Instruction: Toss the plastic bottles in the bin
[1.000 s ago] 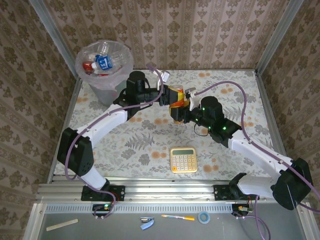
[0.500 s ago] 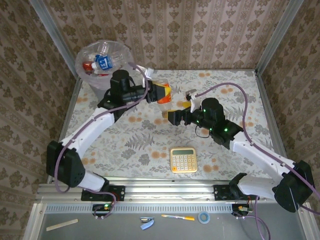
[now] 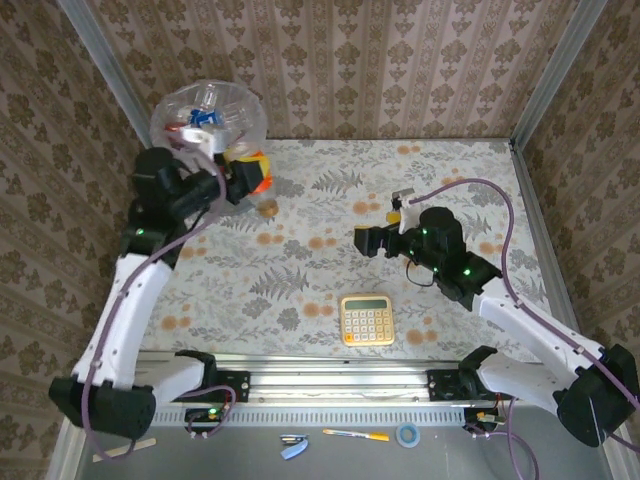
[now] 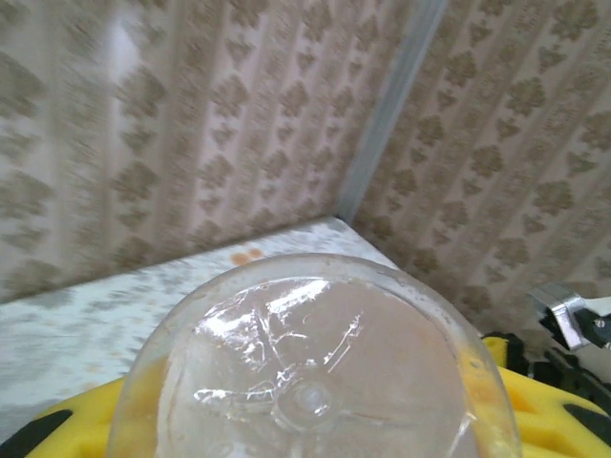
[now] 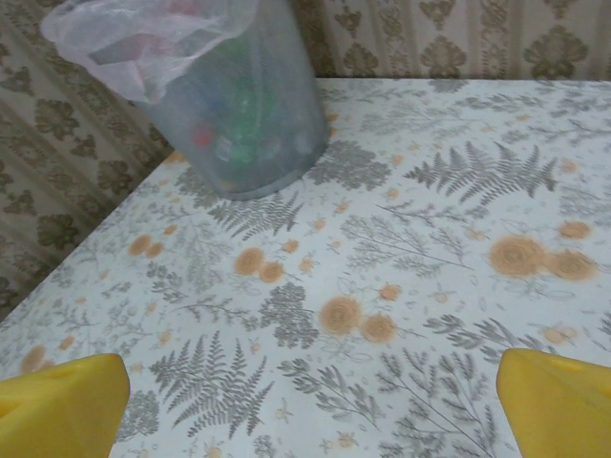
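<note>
My left gripper (image 3: 236, 176) is shut on a clear plastic bottle (image 3: 252, 168) with an orange label, held in the air just right of the bin (image 3: 240, 125). In the left wrist view the bottle's clear base (image 4: 310, 382) sits between the yellow fingers (image 4: 544, 420). The round grey bin with its whitish bag holds several bottles, among them a blue-labelled one (image 3: 203, 118). My right gripper (image 3: 366, 241) hovers open over the middle of the table with nothing in it. Its wrist view shows the yellow fingertips (image 5: 57, 405) wide apart and the bin (image 5: 243, 114) far off at the upper left.
A yellow calculator (image 3: 367, 319) lies near the table's front edge. Patterned walls and metal posts (image 4: 387, 114) close in the table on three sides. The flowered tabletop (image 5: 382, 286) stretches between my right gripper and the bin.
The left arm has swung left and up, carrying the orange-labelled bottle from the table's middle to beside the bin. The right gripper has come off the bottle and drawn back slightly.
</note>
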### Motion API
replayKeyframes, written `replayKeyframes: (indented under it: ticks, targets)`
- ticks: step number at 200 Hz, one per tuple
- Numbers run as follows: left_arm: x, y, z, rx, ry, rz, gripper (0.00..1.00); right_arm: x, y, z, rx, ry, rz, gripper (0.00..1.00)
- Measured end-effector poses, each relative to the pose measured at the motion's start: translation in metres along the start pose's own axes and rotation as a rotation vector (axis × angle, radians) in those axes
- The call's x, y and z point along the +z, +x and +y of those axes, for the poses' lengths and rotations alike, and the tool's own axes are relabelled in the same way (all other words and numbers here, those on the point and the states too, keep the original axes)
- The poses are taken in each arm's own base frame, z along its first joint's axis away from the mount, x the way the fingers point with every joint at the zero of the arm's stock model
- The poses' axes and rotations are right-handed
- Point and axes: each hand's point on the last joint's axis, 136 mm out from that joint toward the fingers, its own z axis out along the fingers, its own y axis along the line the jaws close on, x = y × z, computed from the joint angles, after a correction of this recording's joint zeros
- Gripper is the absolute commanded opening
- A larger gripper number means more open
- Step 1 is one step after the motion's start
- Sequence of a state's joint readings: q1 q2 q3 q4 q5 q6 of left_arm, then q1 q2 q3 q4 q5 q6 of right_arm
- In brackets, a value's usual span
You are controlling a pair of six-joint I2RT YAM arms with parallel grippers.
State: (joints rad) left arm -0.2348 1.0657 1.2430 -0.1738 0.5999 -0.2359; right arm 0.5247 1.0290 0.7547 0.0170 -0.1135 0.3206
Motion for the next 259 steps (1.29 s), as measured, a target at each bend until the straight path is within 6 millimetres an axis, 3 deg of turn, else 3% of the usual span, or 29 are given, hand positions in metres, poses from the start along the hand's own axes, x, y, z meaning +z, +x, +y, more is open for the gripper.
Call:
replayKeyframes:
  ticks: [47, 78, 112, 186, 212, 234, 247, 259]
  targets:
    - [-0.078, -0.064, 0.008, 0.227, -0.242, -0.151, 0.26, -0.002, 0.000, -0.015, 0.022, 0.042, -0.001, 1.00]
    - [-0.104, -0.089, 0.009, 0.332, -0.345, -0.199, 0.26, -0.006, -0.003, -0.016, 0.022, 0.043, -0.012, 1.00]
    - [-0.110, -0.104, 0.021, 0.374, -0.397, -0.213, 0.26, -0.010, -0.003, -0.015, 0.021, 0.042, -0.015, 1.00]
    - [-0.115, -0.131, 0.075, 0.358, -0.465, -0.295, 0.26, -0.022, 0.001, -0.018, 0.009, 0.049, -0.023, 1.00]
    - [-0.105, -0.135, 0.094, 0.362, -0.454, -0.311, 0.27, -0.022, 0.000, -0.018, 0.009, 0.051, -0.025, 1.00]
    - [-0.089, -0.129, 0.126, 0.335, -0.460, -0.283, 0.29, -0.022, 0.001, -0.019, 0.007, 0.054, -0.023, 1.00]
    - [-0.077, -0.123, 0.149, 0.313, -0.467, -0.252, 0.38, -0.022, 0.002, -0.020, 0.008, 0.058, -0.016, 1.00]
    - [-0.066, -0.118, 0.173, 0.300, -0.477, -0.221, 0.78, -0.022, 0.004, -0.021, 0.010, 0.061, -0.010, 1.00]
